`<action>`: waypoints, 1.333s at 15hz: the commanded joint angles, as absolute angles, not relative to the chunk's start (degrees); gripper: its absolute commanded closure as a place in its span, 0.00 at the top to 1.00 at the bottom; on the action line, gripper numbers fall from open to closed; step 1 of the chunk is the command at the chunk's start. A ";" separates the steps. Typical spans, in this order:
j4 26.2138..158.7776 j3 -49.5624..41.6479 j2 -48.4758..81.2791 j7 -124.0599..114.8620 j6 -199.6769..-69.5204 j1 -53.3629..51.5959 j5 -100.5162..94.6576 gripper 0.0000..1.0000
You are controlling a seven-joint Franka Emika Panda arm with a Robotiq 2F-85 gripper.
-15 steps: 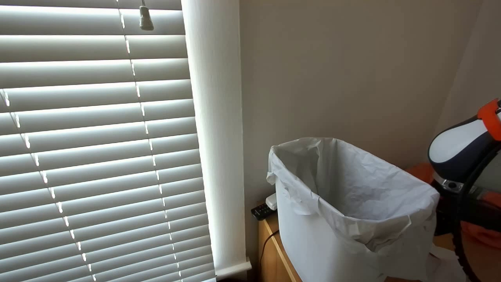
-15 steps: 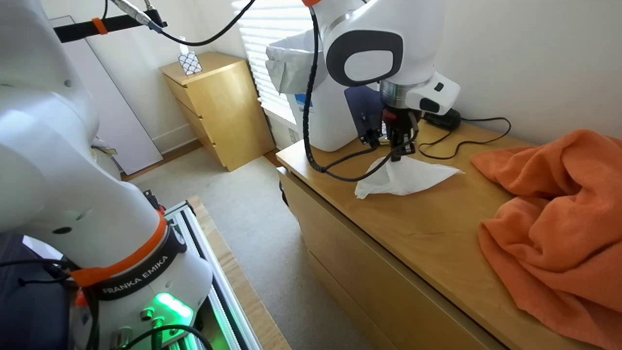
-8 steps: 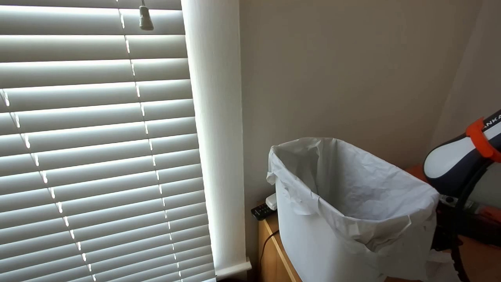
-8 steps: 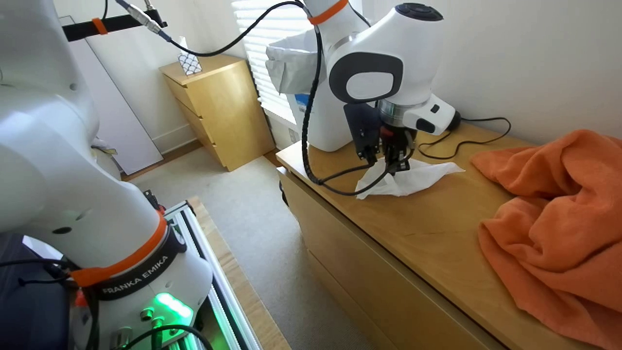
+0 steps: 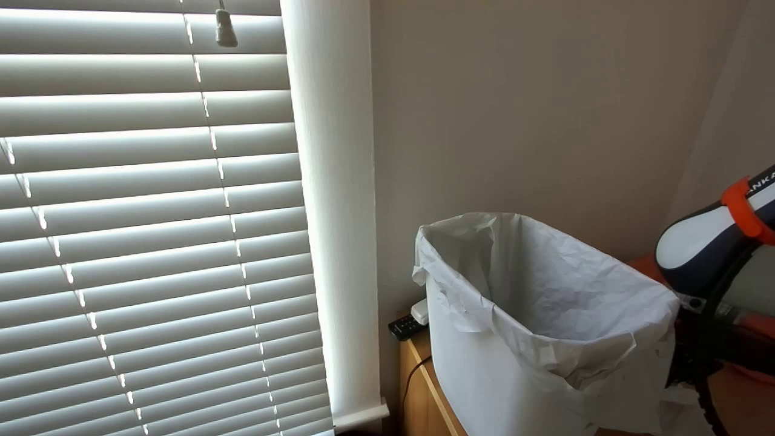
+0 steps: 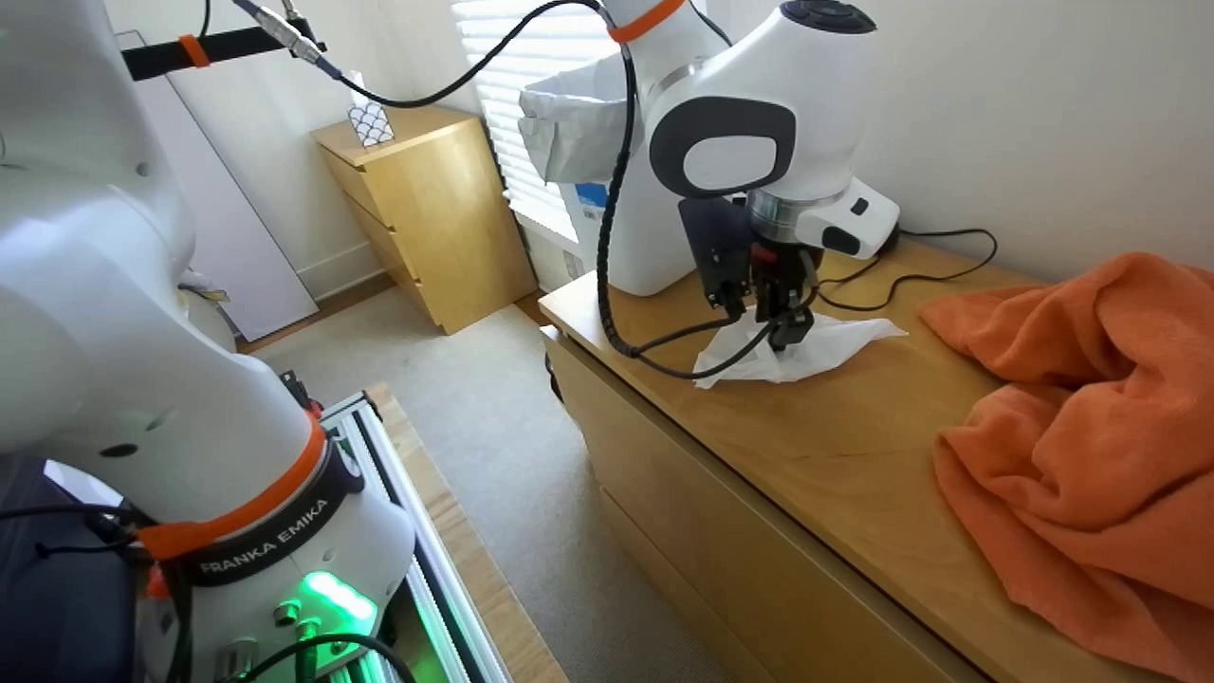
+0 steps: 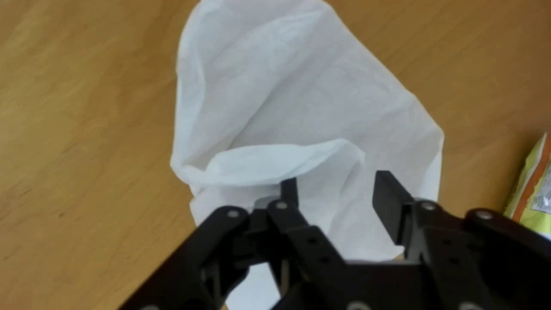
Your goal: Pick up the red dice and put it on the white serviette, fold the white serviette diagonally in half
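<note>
The white serviette [image 7: 310,94] lies creased on the wooden dresser top, with a raised, curled fold across its middle in the wrist view. It also shows below the gripper in an exterior view [image 6: 844,340]. My gripper [image 7: 336,185] is open, its fingers apart with only serviette seen between and below them. The tip of the left finger in the wrist view is covered by the edge of the curled fold; the right finger stands apart from the fold. The gripper is low over the serviette in an exterior view [image 6: 785,337]. The red dice is out of view or hidden.
A yellow-green packet [image 7: 533,198] lies right of the serviette in the wrist view. A white lined bin [image 5: 514,375] stands behind the gripper; it shows in both exterior views. An orange cloth [image 6: 1091,455] and a black cable [image 6: 934,282] lie on the dresser top [image 6: 806,446].
My gripper has come down toward the serviette over the last second, then shifted slightly right in an exterior view. The serviette's outline is about the same.
</note>
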State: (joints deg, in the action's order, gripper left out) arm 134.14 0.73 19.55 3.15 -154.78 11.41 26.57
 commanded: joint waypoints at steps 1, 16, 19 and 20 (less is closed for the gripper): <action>134.27 2.70 17.13 6.81 -152.87 13.88 30.08 0.81; 135.00 0.09 12.05 7.17 -152.41 12.83 32.14 1.00; 135.03 -0.37 12.59 7.14 -151.93 12.60 31.33 0.75; 135.14 -0.67 12.84 6.80 -151.73 12.37 30.36 0.75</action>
State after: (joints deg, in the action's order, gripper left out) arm 134.13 0.74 13.23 7.26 -153.53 13.35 32.34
